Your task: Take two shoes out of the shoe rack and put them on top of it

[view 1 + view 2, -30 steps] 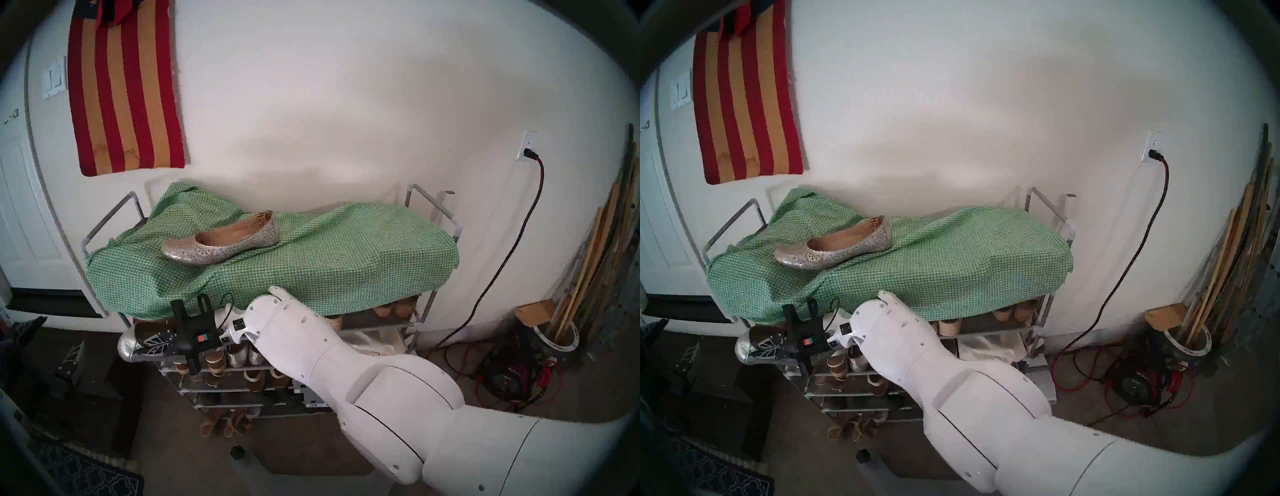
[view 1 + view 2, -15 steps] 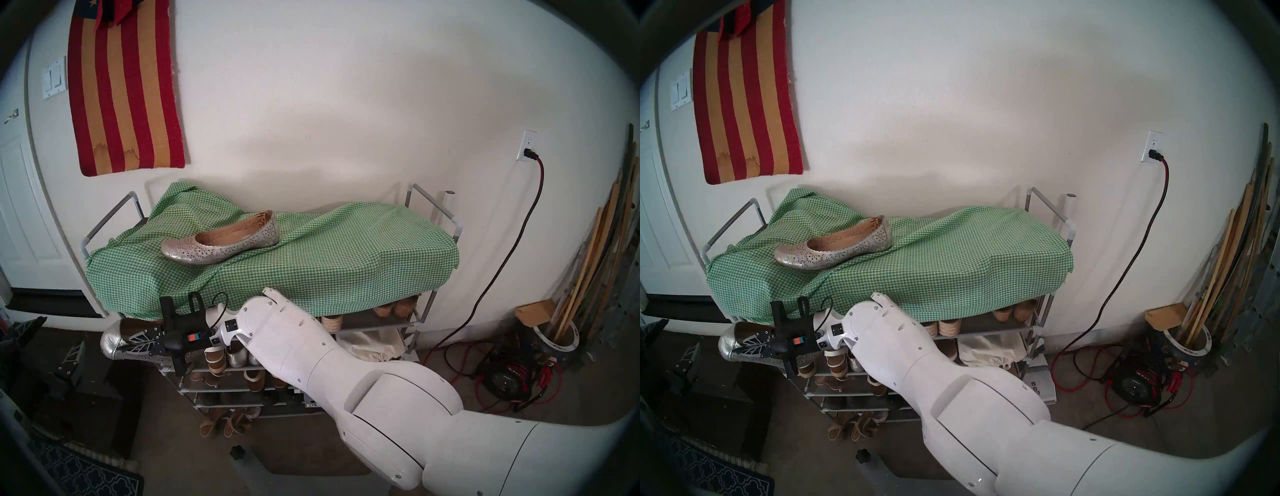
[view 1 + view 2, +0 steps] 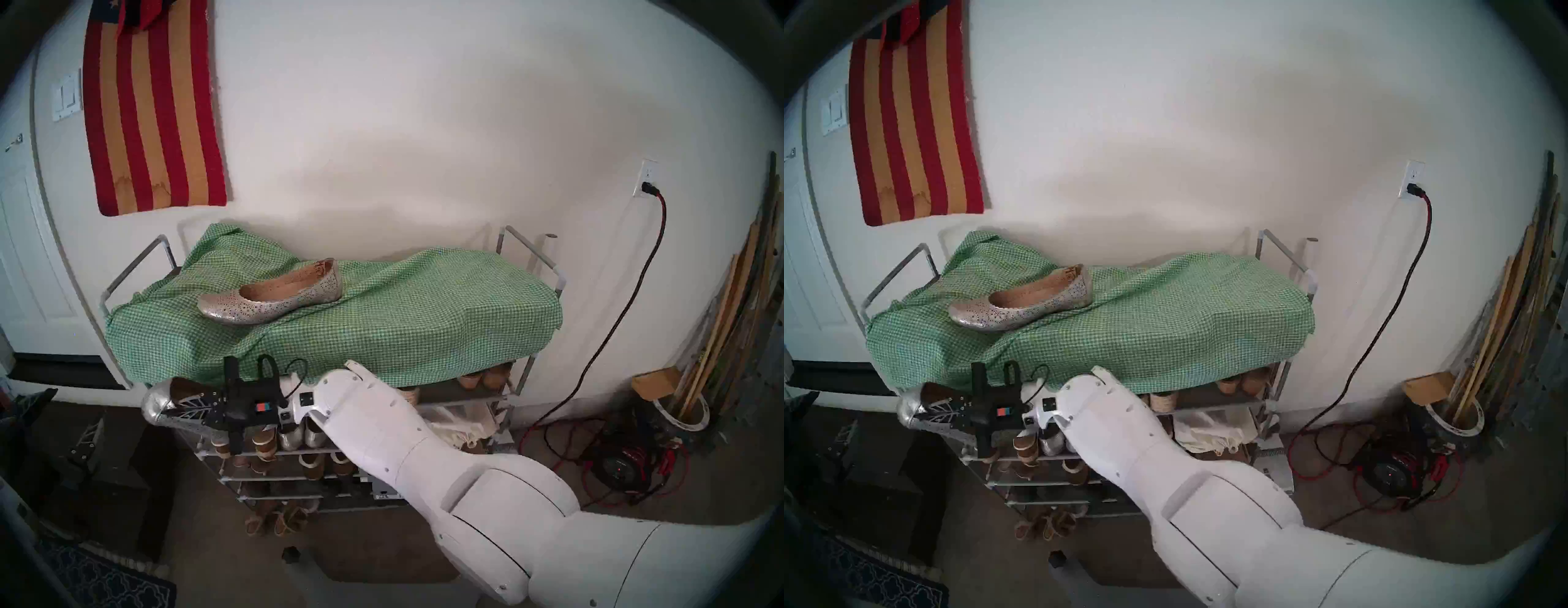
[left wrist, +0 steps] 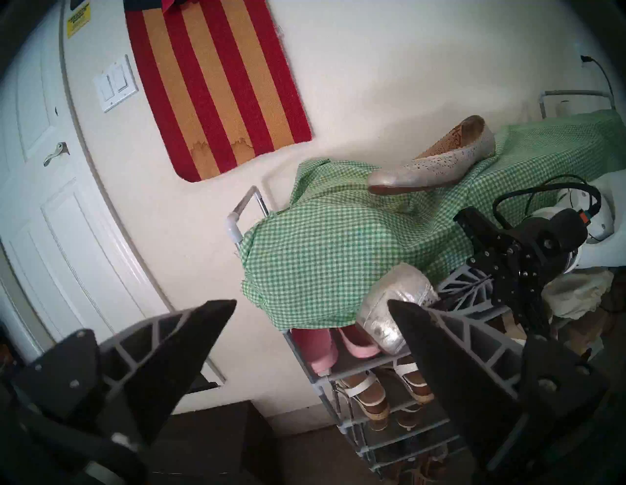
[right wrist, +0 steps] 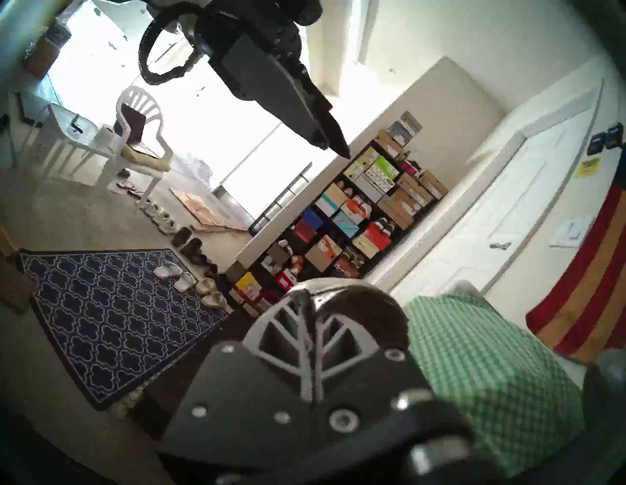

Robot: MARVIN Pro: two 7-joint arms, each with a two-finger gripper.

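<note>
One perforated silver-gold shoe [image 3: 271, 297] lies on its sole on the green gingham cloth [image 3: 403, 322] covering the top of the shoe rack [image 3: 530, 250], toe to the left. My right gripper [image 3: 178, 409] is shut on the second shoe [image 3: 155, 405], holding it in the air off the rack's left front corner, level with the cloth's hem. Its shiny toe [image 4: 399, 288] shows in the left wrist view. My left gripper [image 4: 311, 301] hangs open and empty, lower and to the left of the rack.
Lower shelves hold several other shoes [image 3: 292, 437], pink slip-ons [image 4: 318, 349] among them. A dark box [image 3: 114, 488] and a blue rug [image 3: 106, 581] lie on the floor at left. Cables and a power unit [image 3: 619, 463] sit at right. A striped mat [image 3: 152, 106] hangs on the wall.
The right gripper carried the shoe out to the left, then raised it and came back right, up to the cloth's hem. The left gripper and the shoe on top stayed still.
</note>
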